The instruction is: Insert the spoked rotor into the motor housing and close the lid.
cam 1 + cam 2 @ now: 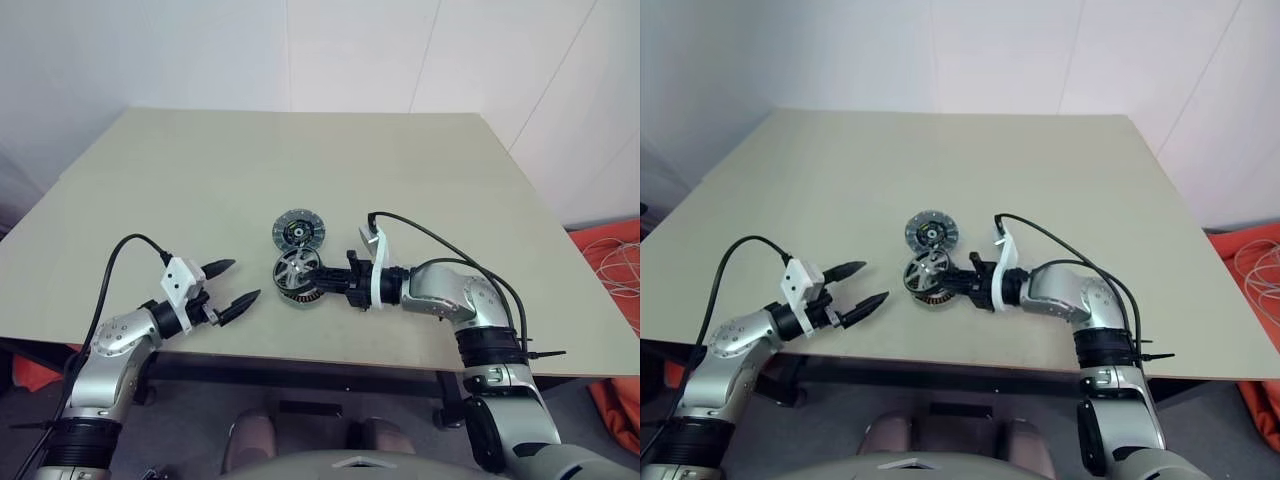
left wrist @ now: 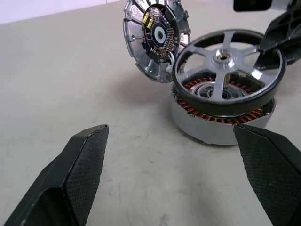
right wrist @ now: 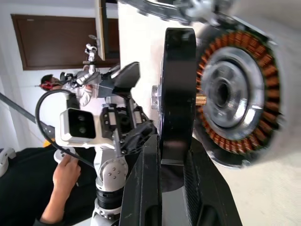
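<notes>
From the head views, the right end effector (image 1: pixel 322 277) is clenched on the dark rim of the spoked rotor (image 1: pixel 297 268), a small silver metal wheel with broad spokes, and holds it just above the motor housing (image 1: pixel 300 293), a shallow round metal disc ringed with copper windings on the pale table (image 1: pixel 420 180). The lid (image 1: pixel 299 229), a round disc showing a dark face with white and yellow centre bits, lies just beyond the rotor, away from the end effector's wrist. The left end effector (image 1: pixel 228 283) hangs released, well apart on the far side of the stack.

In the left wrist view the rotor (image 2: pixel 229 70) sits tilted over the housing (image 2: pixel 221 120), its rim lower towards the lid (image 2: pixel 156 38); its shaft points down into the grey hub. The likely trouble is cocking: pressed down at this slant, the rim could jam on the windings or the shaft miss the bore. Releasing early could let the rotor snap sideways and knock the lid.

In the right wrist view the fingers (image 3: pixel 146 188) pinch the black rim (image 3: pixel 177 94) edge-on, and the brass shaft tip points at the housing's centre (image 3: pixel 225 96), not yet inside. The rotor's axis runs through that hub, roughly in line but apparently not quite square.
</notes>
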Controlling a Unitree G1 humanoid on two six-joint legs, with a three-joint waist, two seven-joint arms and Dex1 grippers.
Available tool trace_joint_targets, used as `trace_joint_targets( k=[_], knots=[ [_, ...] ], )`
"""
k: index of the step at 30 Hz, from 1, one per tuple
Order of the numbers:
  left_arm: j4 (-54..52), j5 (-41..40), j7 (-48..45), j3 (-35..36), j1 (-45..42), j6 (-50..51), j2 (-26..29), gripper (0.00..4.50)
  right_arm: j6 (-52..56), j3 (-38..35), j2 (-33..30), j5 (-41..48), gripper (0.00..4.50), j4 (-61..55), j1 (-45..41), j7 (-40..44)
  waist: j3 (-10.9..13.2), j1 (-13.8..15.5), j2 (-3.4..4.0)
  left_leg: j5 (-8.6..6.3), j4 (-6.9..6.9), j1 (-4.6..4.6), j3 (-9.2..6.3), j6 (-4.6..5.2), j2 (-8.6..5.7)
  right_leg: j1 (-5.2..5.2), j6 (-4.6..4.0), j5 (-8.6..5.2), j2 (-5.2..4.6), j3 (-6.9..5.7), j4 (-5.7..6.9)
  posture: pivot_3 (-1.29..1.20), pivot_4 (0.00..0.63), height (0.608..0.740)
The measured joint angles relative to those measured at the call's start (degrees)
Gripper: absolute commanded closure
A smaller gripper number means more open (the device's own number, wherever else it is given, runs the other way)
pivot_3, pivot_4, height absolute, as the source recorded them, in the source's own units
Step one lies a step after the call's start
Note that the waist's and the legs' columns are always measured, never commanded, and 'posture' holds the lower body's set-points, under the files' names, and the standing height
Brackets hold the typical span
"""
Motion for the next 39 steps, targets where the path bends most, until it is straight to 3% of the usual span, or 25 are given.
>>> trace_joint_targets(
  k=[17,29,33,39],
  knots=[
    [-0.4,-0.1,0.0,0.0,-0.6,0.1,0.1,0.00,-1.7,0.0,0.4,0.0,4.16,1.9,-0.5,-0.1,0.0,0.0,-0.02,0.02,0.05,0.00,-0.01,-0.04,0.00,0.00,0.00,0.00,0.00,0.00,0.08,0.00,0.000,0.740],
    [-0.3,0.0,0.1,0.0,-0.7,0.1,0.1,0.00,-0.9,1.4,-2.2,0.6,0.05,-1.6,-0.5,-0.2,0.0,0.0,-0.06,0.03,0.12,-0.01,-0.01,-0.04,-0.01,0.01,0.01,0.00,0.00,0.01,0.15,0.00,0.000,0.740],
    [-0.2,0.0,0.0,-0.1,-1.3,0.1,0.1,0.00,0.1,0.2,-5.6,0.7,0.02,-4.8,-0.5,0.2,0.0,0.4,-0.08,0.03,0.19,-0.02,-0.06,-0.04,-0.06,0.02,0.08,0.04,-0.03,0.02,0.14,0.00,0.000,0.740],
    [1.6,0.2,-0.8,-0.5,-3.3,0.0,0.0,0.00,2.9,-0.9,-17.0,0.7,0.02,-8.3,-3.4,5.6,-0.1,0.3,-0.09,0.04,0.23,-0.04,-0.06,-0.06,-0.09,0.09,0.13,0.06,-0.01,0.03,0.16,0.00,0.000,0.740]
  ],
)
